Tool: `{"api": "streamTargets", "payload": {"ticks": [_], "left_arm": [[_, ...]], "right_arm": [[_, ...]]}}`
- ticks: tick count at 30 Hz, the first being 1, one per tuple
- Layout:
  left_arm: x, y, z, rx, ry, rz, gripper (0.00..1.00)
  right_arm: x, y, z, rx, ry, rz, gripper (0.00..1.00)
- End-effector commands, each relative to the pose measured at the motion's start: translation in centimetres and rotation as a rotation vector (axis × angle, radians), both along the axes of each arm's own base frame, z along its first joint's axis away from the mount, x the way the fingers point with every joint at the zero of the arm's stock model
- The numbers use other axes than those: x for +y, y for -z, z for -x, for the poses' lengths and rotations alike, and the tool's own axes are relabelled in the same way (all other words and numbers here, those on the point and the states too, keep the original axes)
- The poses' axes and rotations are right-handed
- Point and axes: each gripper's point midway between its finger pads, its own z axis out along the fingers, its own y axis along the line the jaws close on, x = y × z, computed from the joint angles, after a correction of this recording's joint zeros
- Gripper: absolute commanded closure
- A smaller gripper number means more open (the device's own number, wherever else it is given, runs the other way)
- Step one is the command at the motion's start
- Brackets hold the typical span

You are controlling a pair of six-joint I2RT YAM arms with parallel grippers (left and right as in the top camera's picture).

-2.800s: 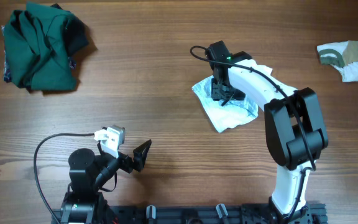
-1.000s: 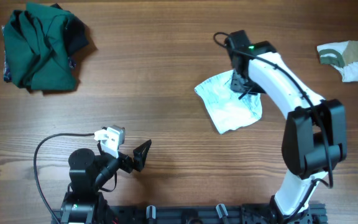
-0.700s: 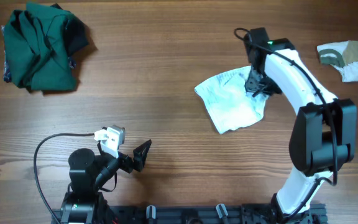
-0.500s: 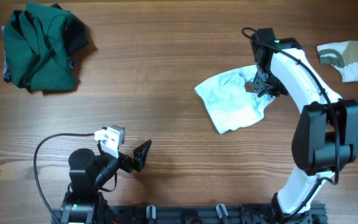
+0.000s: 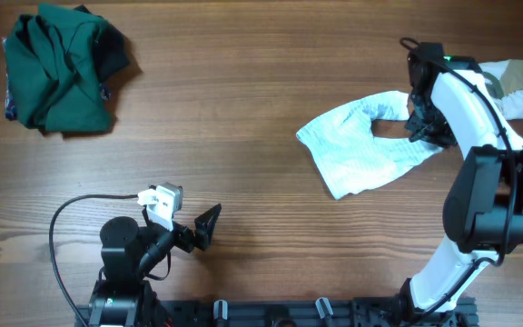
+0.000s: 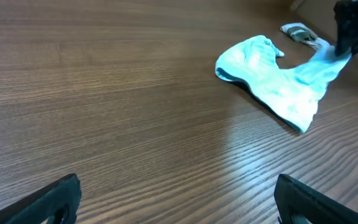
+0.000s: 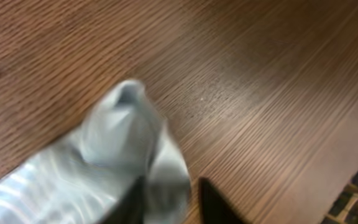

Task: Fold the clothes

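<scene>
While the left gripper (image 5: 209,225) hangs empty just left of centre over the near part of a brown wooden desk (image 5: 243,109), jaws spread wide, the right gripper (image 5: 422,128) hovers at the raised right end of a small pale blue-and-white finely striped fabric garment (image 5: 361,150). That garment lies stretched out right of centre, toward the desk's right edge. Fabric bunches against one right finger, with a gap beside the other; whether it is gripped cannot be told. A bigger crumpled dark green fabric garment (image 5: 57,68) lies in the far left corner. A small white-and-olive cloth piece (image 5: 520,91) lies in the far right corner, partly hidden by the right arm (image 5: 466,100).
</scene>
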Motion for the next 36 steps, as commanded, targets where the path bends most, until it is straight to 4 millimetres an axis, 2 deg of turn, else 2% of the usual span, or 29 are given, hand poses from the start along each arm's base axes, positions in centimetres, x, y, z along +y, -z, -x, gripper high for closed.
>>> {"api": "streamTargets", "payload": {"ticks": [1,4,7,9,12,13,14,15,17,18,19,20,21,22,27,32,36], "left_arm": [[0.0,0.4,0.1,0.013,-0.004,0.004,0.0],[0.0,0.4,0.1,0.013,-0.005,0.004,0.0],[0.0,0.4,0.1,0.013,-0.005,0.004,0.0],[0.0,0.4,0.1,0.013,-0.004,0.004,0.0],[0.0,0.4,0.1,0.013,-0.005,0.004,0.0],[0.0,0.4,0.1,0.013,-0.005,0.004,0.0],[0.0,0.4,0.1,0.013,-0.005,0.004,0.0],[0.0,0.4,0.1,0.013,-0.005,0.004,0.0],[0.0,0.4,0.1,0.013,-0.004,0.004,0.0],[0.0,0.4,0.1,0.013,-0.005,0.004,0.0],[0.0,0.4,0.1,0.013,-0.004,0.004,0.0],[0.0,0.4,0.1,0.013,-0.004,0.004,0.0],[0.0,0.4,0.1,0.013,-0.004,0.004,0.0],[0.0,0.4,0.1,0.013,-0.004,0.004,0.0],[0.0,0.4,0.1,0.013,-0.004,0.004,0.0],[0.0,0.4,0.1,0.013,-0.004,0.004,0.0],[0.0,0.4,0.1,0.013,-0.004,0.004,0.0]], "right_arm": [[0.6,-0.4,-0.6,-0.013,-0.037,-0.042,0.11],[0.6,-0.4,-0.4,-0.01,-0.033,-0.042,0.05],[0.8,-1.0,-0.2,-0.014,-0.035,-0.042,0.05],[1.9,-2.0,-0.3,-0.041,-0.064,-0.077,0.05],[7.4,-3.8,-1.8,-0.096,-0.329,-0.262,0.07],[10.0,-4.4,-2.3,-0.118,-0.441,-0.347,0.08],[13.6,-4.9,-2.6,-0.148,-0.568,-0.47,0.11],[15.9,-5.1,-2.6,-0.153,-0.648,-0.541,0.14],[18.8,-4.7,-1.9,-0.126,-0.742,-0.598,0.2],[19.3,-4.0,-1.5,-0.102,-0.752,-0.581,0.32],[19.7,-3.3,-1.3,-0.09,-0.737,-0.568,0.51],[20.1,-2.5,-1.2,-0.084,-0.724,-0.567,0.75],[20.5,-1.9,-1.2,-0.083,-0.724,-0.57,0.87],[20.9,-1.2,-1.2,-0.079,-0.722,-0.572,0.94],[22.1,1.5,-1.1,-0.06,-0.738,-0.583,0.96],[21.8,4.5,0.1,0.008,-0.675,-0.587,0.96],[21.6,5.3,0.6,0.031,-0.652,-0.589,0.96]]}}
